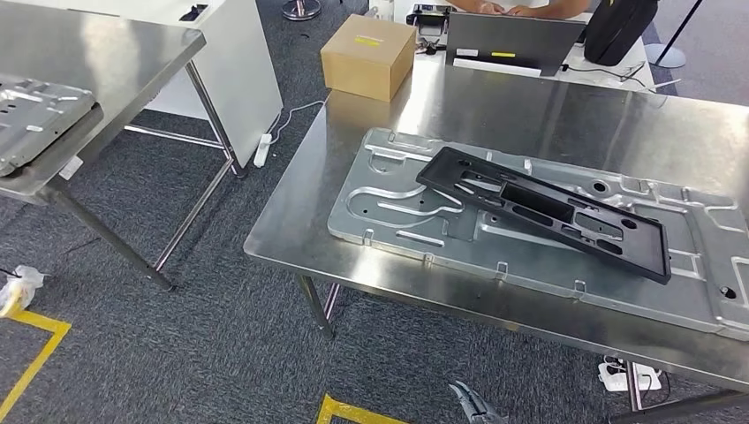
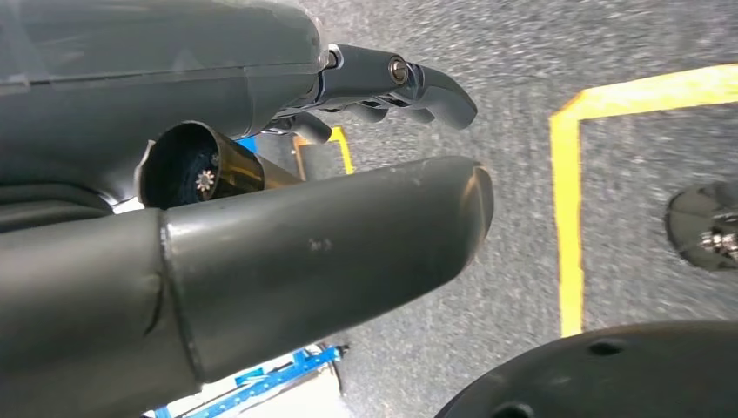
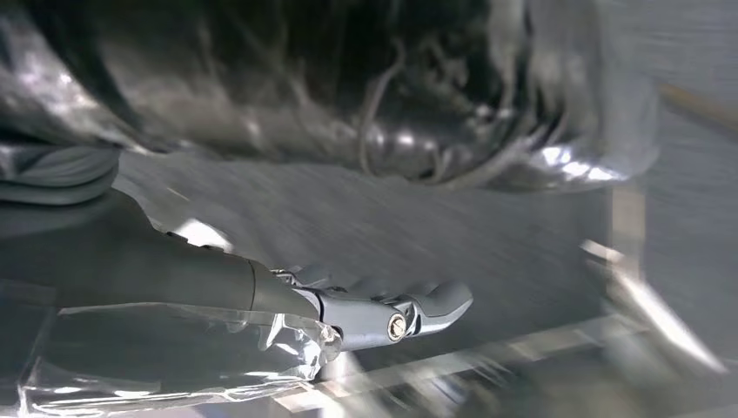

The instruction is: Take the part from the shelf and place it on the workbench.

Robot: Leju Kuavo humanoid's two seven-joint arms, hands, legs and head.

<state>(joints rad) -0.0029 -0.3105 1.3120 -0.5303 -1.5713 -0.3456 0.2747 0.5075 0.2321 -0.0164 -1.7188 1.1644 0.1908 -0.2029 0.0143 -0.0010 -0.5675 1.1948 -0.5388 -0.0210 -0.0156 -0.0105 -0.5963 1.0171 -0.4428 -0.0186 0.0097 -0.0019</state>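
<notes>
A: How are the hands now?

B: Both hang low over the grey carpet floor (image 2: 522, 226). The left hand (image 2: 287, 218) holds nothing, its dark fingers (image 2: 409, 83) stretched apart from the thick thumb. The right hand (image 3: 348, 309) seems empty also, and though that picture is blurred, I can tell that its fingers stand open.

A: And the part?

B: The black flat plastic frame with cut-outs (image 1: 543, 212) lies on the big stamped silver metal panel (image 1: 397, 216) on the steel workbench (image 1: 495, 106), ahead and to the right. Its long axis runs diagonally, the far end to the left.

A: Which arm is nearer?

B: I judge the right one.
</notes>
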